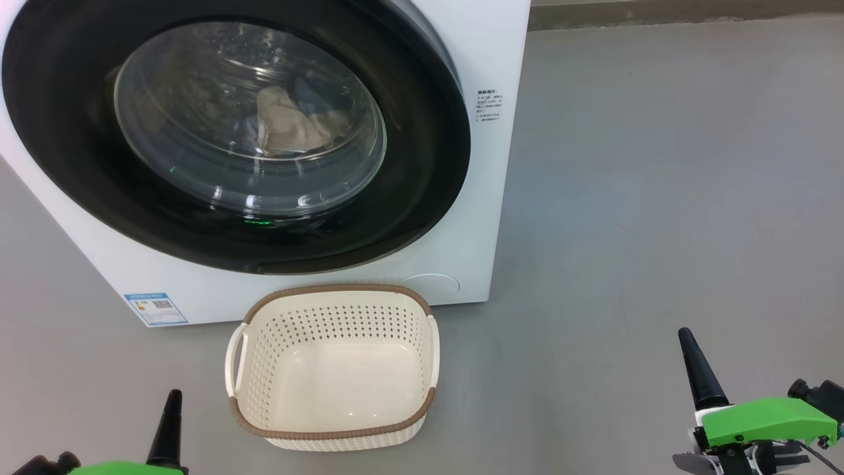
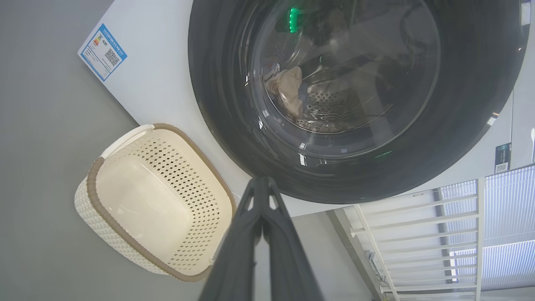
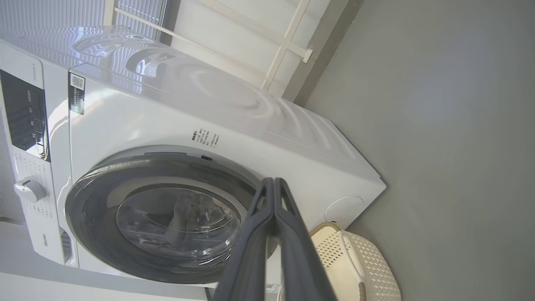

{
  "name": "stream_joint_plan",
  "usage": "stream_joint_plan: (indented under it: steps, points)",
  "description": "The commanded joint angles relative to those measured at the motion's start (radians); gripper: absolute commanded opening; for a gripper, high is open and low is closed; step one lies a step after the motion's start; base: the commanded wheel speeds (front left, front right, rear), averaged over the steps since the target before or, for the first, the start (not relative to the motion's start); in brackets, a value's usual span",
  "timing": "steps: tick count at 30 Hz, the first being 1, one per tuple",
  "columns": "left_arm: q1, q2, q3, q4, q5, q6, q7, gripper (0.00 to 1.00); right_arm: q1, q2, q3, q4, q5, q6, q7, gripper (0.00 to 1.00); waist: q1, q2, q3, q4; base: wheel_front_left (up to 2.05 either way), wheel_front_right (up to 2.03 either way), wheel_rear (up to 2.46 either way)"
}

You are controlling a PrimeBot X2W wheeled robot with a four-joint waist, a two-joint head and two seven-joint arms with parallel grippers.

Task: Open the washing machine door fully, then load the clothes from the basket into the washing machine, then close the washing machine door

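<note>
In the head view, the round glossy black washing machine door [image 1: 234,191] is seen closed at upper left, cream clothes [image 1: 290,122] visible through it, and the cream perforated plastic basket [image 1: 336,288] empty below. The left gripper [image 1: 173,402] is placed nearer it than the right gripper [image 1: 687,340]. In the wrist views both are shown pinched together, empty.

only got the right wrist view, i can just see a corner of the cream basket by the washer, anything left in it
Observer: Nothing. The head view looks straight into the small cream plastic basket with the brown woven-look rim, and its bottom is bare.
Operator: so where are the clothes
Observer: Behind the glass of the round glossy black washing machine door. The clothes, cream cloth and some darker bluish fabric, lie in the steel drum.
Operator: and the left gripper
Observer: The left gripper has its two long dark fingers pressed together and holds nothing.
</note>
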Motion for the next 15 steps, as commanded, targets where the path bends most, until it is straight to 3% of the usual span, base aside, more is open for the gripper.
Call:
stream_joint_plan:
  steps: [1, 15]
  points:
    - [-0.048, 0.012, 0.028, -0.017, -0.039, -0.002, 0.009, 0.00, -0.007, -0.003, 0.007, -0.034, 0.039, -0.001, 0.010, 0.00, -0.0001, 0.0000, -0.002, 0.002, 0.00, 0.00, 0.00]
    - [-0.062, 0.005, 0.036, -0.017, -0.182, -0.002, 0.050, 0.00, -0.003, 0.005, -0.005, -0.052, 0.175, -0.001, 0.052, 0.00, -0.0001, 0.0000, -0.011, 0.011, 0.00, 0.00, 0.00]
